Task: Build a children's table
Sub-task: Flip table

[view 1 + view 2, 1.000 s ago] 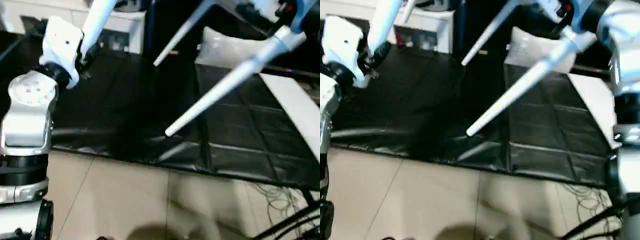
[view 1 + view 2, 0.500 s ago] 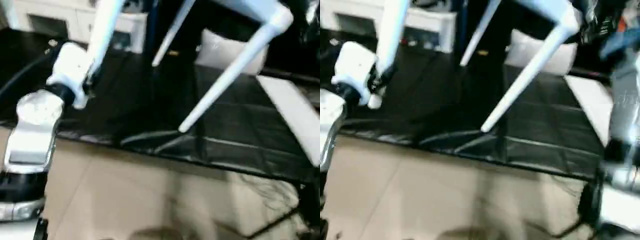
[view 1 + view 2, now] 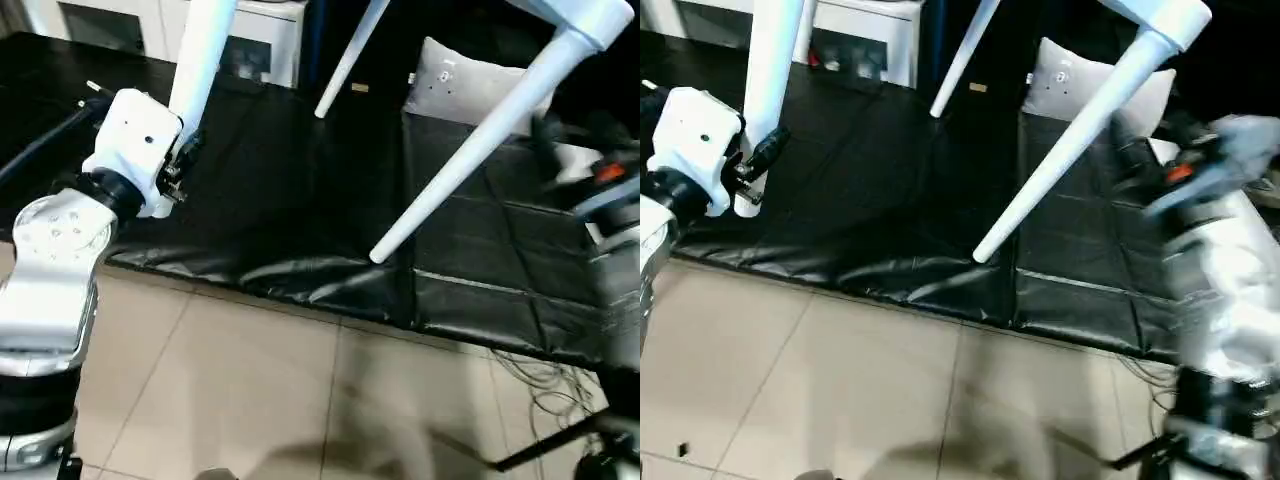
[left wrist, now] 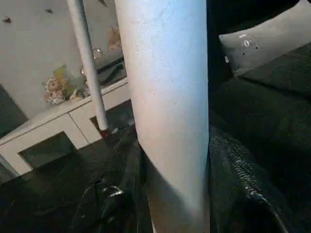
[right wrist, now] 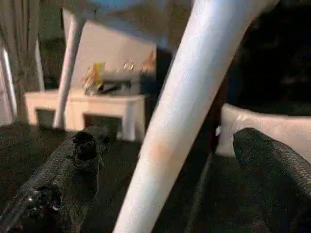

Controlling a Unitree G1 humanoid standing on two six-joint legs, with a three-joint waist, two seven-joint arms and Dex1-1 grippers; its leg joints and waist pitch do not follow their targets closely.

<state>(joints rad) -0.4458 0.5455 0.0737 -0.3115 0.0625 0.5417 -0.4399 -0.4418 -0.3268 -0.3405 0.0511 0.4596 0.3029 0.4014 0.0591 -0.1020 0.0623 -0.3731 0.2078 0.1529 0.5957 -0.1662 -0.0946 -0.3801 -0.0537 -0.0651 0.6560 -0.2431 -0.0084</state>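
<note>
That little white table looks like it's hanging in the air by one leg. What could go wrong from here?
1. The left gripper alone clamps one white tapered tube leg; the load could twist or slip in that single grip.
2. The right gripper stands wide open beside another long white leg without pinching it, so it gives no support.
3. That leg's free tip hangs just above the black padded mat and may snag there.

Black mat [image 3: 280, 200] over beige tile floor [image 3: 250, 400]; white-grey cushion [image 3: 470, 85] behind; white cabinet [image 3: 260, 40] beyond

White table legs [image 3: 470, 150] aloft, slanting
</note>
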